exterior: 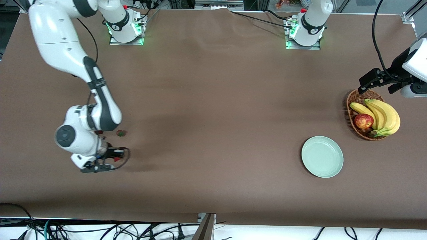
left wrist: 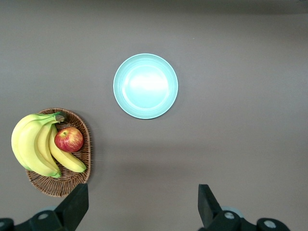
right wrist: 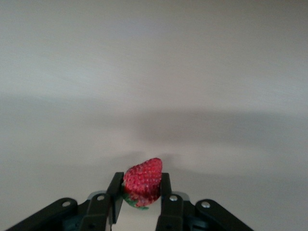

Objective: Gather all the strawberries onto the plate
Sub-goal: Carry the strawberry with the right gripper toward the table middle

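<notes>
My right gripper (exterior: 117, 157) is shut on a strawberry (right wrist: 143, 180), low over the table toward the right arm's end; the berry shows as a red spot (exterior: 116, 159) at the fingertips. A second strawberry (exterior: 121, 133) lies on the table close by, farther from the front camera. A third red berry (exterior: 99, 132) peeks out from under the right arm's wrist. The pale mint-green plate (exterior: 322, 156) lies empty toward the left arm's end and also shows in the left wrist view (left wrist: 145, 85). My left gripper (exterior: 363, 86) is open and empty, high over the basket's edge.
A brown wicker basket (exterior: 353, 100) holds yellow bananas (exterior: 383, 116) and a red apple (exterior: 363, 121), beside the plate and farther from the front camera. A brown cloth covers the table. Cables hang at the front edge.
</notes>
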`<state>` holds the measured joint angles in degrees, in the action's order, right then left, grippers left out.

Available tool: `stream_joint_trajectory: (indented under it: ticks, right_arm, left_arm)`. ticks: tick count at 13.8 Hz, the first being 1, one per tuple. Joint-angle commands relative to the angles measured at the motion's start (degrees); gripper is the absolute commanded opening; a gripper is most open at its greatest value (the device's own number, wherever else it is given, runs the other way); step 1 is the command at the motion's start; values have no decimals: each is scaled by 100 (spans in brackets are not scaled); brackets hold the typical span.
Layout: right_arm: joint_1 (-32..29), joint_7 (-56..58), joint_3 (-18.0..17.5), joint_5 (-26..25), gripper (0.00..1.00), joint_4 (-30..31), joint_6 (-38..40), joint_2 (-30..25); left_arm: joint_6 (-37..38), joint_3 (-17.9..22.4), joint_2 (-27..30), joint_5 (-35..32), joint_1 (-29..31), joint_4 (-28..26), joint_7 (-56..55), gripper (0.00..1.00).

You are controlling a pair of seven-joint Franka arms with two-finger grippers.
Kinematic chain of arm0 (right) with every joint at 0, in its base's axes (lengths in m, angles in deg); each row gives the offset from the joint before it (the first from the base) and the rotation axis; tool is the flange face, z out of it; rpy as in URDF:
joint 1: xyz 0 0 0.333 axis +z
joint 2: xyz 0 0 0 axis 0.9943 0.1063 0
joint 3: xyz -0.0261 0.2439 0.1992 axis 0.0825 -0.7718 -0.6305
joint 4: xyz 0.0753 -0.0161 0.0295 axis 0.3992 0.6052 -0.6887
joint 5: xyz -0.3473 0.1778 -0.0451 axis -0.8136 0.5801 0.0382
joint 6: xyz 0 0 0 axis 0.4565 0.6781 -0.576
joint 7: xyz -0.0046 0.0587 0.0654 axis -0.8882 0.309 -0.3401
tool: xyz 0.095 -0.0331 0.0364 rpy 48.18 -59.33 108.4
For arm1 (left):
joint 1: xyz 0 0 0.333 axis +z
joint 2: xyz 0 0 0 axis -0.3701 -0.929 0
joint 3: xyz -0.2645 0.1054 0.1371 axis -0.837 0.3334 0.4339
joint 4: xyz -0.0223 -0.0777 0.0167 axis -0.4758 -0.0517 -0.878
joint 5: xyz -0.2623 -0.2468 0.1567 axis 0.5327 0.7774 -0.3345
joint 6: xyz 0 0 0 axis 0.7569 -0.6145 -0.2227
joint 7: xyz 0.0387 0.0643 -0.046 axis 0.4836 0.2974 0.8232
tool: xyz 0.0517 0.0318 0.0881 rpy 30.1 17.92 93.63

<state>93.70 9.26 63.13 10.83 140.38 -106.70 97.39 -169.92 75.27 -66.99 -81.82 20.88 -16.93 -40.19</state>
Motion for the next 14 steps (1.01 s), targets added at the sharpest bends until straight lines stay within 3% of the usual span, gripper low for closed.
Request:
stream_joint_trajectory:
  ticks: [1, 6, 9, 11, 14]
  right_arm:
    - [871, -1390, 71, 26, 24, -90, -6, -43]
    - [2251, -3300, 71, 26, 24, -213, -181, 107]
    - [3016, -4354, 71, 26, 24, -222, -1137, 440]
    - [3369, -4734, 71, 26, 24, -300, -1727, 686]
    - [3624, -4771, 62, 44, 24, -564, -1765, 854]
  left_arm:
    - [93, -16, -55, 94, 41, 159, 65, 100]
    - [102, -16, -55, 86, 41, 159, 56, 100]
    - [102, -16, -55, 86, 41, 159, 65, 100]
    - [102, -25, -55, 94, 41, 159, 56, 100]
    - [102, -42, -55, 77, 23, 159, 30, 100]
